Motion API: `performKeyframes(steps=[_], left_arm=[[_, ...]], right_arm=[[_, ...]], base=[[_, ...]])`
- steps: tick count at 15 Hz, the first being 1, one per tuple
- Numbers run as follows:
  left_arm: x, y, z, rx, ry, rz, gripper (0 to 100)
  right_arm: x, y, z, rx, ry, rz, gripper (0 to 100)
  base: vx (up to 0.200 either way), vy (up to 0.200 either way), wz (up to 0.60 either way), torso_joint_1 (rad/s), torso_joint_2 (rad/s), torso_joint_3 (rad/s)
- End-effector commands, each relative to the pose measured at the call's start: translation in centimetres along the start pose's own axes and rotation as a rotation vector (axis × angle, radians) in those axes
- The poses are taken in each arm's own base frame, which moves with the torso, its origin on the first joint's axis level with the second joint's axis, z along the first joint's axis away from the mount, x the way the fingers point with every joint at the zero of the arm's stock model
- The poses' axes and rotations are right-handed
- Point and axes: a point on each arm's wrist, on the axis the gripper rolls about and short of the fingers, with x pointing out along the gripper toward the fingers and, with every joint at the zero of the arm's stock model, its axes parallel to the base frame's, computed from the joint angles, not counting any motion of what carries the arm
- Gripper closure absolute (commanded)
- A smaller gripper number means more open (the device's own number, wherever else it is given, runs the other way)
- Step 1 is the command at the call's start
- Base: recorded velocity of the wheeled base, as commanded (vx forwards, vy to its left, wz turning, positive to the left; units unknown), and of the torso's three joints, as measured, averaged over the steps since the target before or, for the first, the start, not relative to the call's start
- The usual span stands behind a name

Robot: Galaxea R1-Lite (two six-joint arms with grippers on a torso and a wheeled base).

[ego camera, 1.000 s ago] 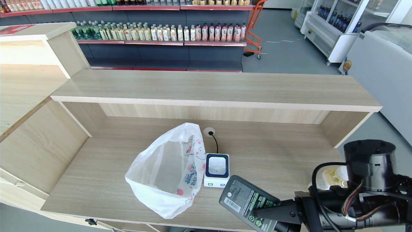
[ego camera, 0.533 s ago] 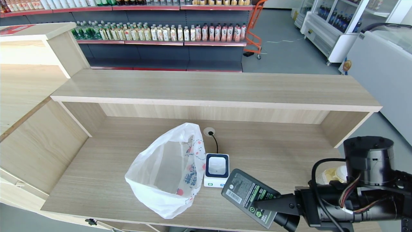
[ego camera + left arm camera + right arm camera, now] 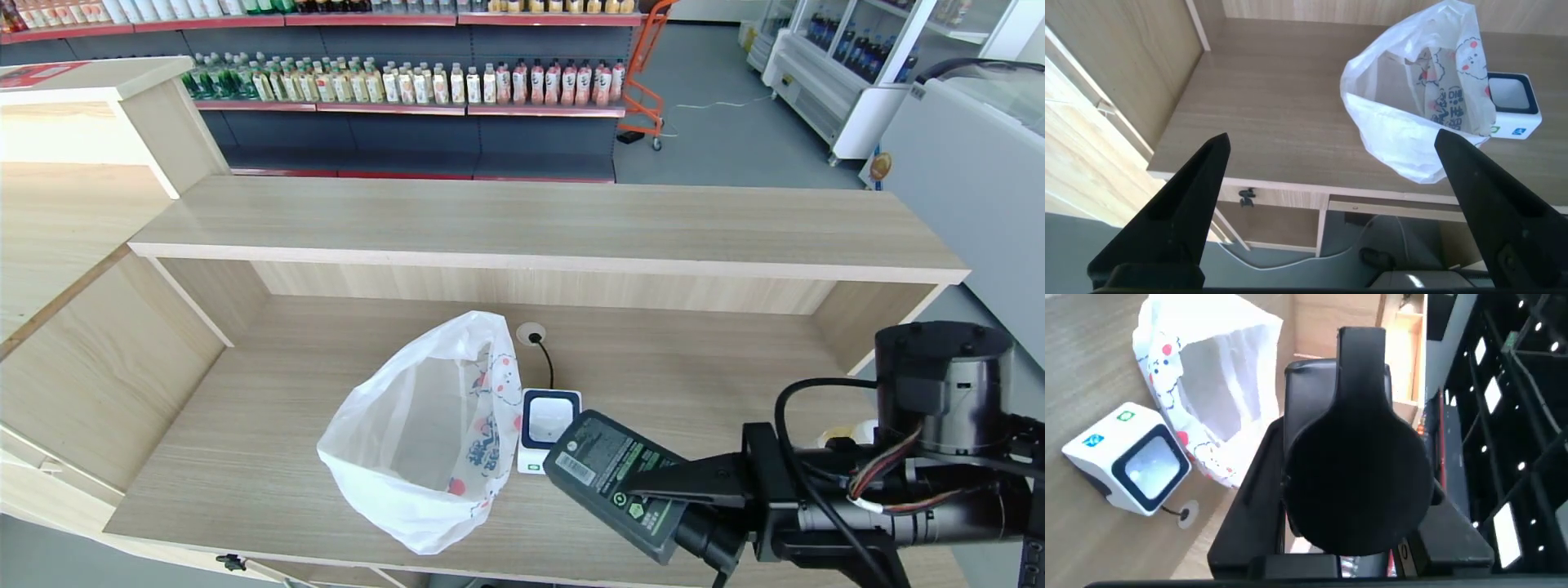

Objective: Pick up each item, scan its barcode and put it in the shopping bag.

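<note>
- My right arm comes in from the right, forearm lying nearly level over the near-right part of the desk, wrist pointing towards my left.
- The right claw is turned so one finger sits above the other. It is clamped on the edge of a dark flat pack.
- The pack is held off the desk and tilted. Its printed face is turned up towards the head camera, with a white barcode label near its left corner.
- In the head view the pack's far corner overlaps the near-right corner of the barcode scanner, which stands on the desk with its window facing up.
- The scanner's black cable runs back to a round hole in the desk.
- The white shopping bag stands open, touching the scanner's left side. I see nothing lying inside it.
- From the right wrist camera, the bag and scanner lie beyond the pack.
- My left claw is spread wide with nothing between its fingers, held back short of the desk's near edge, left of the bag.
</note>
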Motion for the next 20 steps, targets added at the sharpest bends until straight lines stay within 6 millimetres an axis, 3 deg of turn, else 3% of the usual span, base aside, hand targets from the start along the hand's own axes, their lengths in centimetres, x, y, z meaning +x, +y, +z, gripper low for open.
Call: performKeyframes(steps=[1,3,4,6,7,8,10,13,14,15,20], left_arm=[[0.0,0.0,0.0,0.000,0.000,0.001,0],[0.0,0.0,0.0,0.001,0.000,0.001,0],[0.0,0.0,0.0,0.000,0.000,0.001,0],[0.0,0.0,0.0,0.000,0.000,0.001,0],[0.0,0.0,0.0,0.000,0.000,0.001,0],[0.0,0.0,0.0,0.000,0.000,0.001,0],[0.0,0.0,0.0,0.000,0.000,0.001,0],[0.0,0.0,0.0,0.000,0.000,0.001,0],[0.0,0.0,0.0,0.000,0.000,0.001,0],[0.0,0.0,0.0,0.000,0.000,0.001,0],[0.0,0.0,0.0,0.001,0.000,0.001,0]], right_arm=[[-4.3,-4.7,0.7,0.266,0.156,-0.143,100],[-6.9,-5.6,1.3,0.731,0.227,-0.230,100],[-8.7,-6.5,0.5,0.983,0.279,-0.335,100],[-10.2,-7.1,-0.8,1.307,0.371,-0.485,100],[-10.3,-5.8,-3.3,1.629,0.538,-0.652,100],[-10.1,-4.4,-4.7,1.830,0.610,-0.747,100],[-9.2,-1.5,-6.4,2.185,0.635,-0.842,100],[-8.4,0.8,-6.2,2.486,0.655,-0.862,100],[-8.3,0.9,-6.2,2.498,0.656,-0.861,100],[-8.2,1.2,-5.9,2.621,0.637,-0.837,100],[-8.0,1.0,-4.6,2.714,0.627,-0.748,100]], base=[[0.000,0.000,0.00,0.000,0.00,0.000],[0.000,0.000,0.00,0.000,0.00,0.000],[0.000,0.000,0.00,0.000,0.00,0.000],[0.000,0.000,0.00,0.000,0.00,0.000],[0.000,0.000,0.00,0.000,0.00,0.000],[0.000,0.000,0.00,0.000,0.00,0.000],[0.000,0.000,0.00,0.000,0.00,0.000],[0.000,0.000,0.00,0.000,0.00,0.000],[0.000,0.000,0.00,0.000,0.00,0.000],[0.000,0.000,0.00,0.000,0.00,0.000],[0.000,0.000,0.00,0.000,0.00,0.000]])
